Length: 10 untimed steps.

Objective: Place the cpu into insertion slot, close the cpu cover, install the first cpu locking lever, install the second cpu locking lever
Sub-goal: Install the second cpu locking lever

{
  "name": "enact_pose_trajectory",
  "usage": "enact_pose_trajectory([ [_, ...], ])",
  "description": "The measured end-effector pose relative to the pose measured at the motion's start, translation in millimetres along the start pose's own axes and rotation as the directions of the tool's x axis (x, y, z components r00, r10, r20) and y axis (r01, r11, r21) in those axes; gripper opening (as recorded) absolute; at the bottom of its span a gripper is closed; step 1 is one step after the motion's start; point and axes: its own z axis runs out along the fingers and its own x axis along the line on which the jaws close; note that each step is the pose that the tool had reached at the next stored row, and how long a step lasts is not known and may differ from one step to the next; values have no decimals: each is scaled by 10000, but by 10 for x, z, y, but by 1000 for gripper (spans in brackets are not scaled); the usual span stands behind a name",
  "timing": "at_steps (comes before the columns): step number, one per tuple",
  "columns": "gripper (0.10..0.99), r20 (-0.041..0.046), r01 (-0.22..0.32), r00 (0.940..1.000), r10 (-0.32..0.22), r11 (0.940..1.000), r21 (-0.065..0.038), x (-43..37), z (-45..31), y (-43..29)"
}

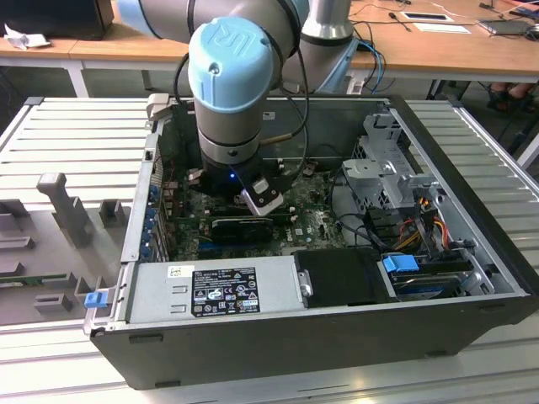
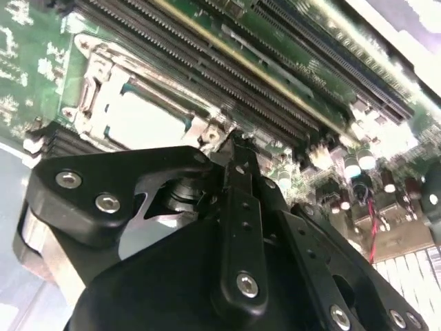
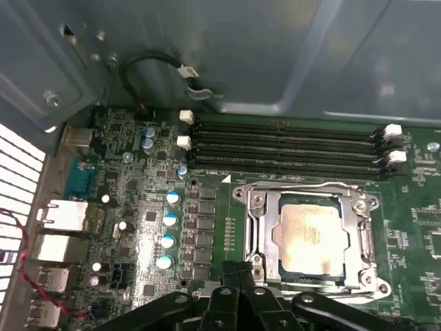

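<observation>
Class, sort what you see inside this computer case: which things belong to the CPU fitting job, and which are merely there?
Job:
cpu, seated in the slot
cpu cover, down over it
gripper, at the socket's edge

Merely there:
memory slots
power supply
drive cage
capacitors

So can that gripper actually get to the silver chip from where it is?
Probably yes. The gripper sits right at the edge of the socket, and the cpu lies face up inside the cpu cover window with nothing over it.
</observation>
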Motion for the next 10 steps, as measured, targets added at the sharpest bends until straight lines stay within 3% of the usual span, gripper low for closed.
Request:
enact_pose_trajectory([
  [4,106,0,-1,10000,1,10000,1,-3,-187,67],
  [7,106,0,-1,10000,1,10000,1,-4,-240,85],
  [10,106,1,1,10000,-1,10000,-2,-4,-242,86],
])
